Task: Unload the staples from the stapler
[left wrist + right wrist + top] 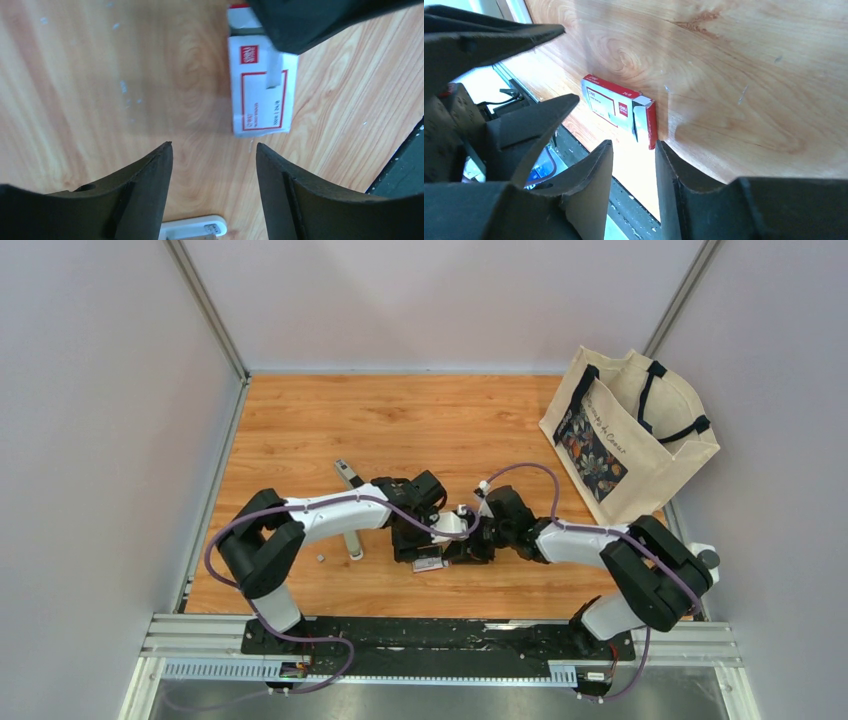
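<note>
The stapler [351, 512] is a long thin grey-and-white bar lying on the wooden table, partly under my left arm. A tiny grey bit [320, 557], perhaps staples, lies by its near end. My left gripper [418, 543] [214, 146] is open and empty, just above the table. The red-and-white box [260, 90] lies flat just beyond its fingertips. My right gripper [464, 544] [634, 144] is open with a narrow gap and empty, close to the same box [619, 106].
The box also shows in the top view [428, 563], at the near side of both grippers. A cream tote bag [630, 435] stands at the back right. The black rail [440, 635] runs along the table's near edge. White walls close in both sides.
</note>
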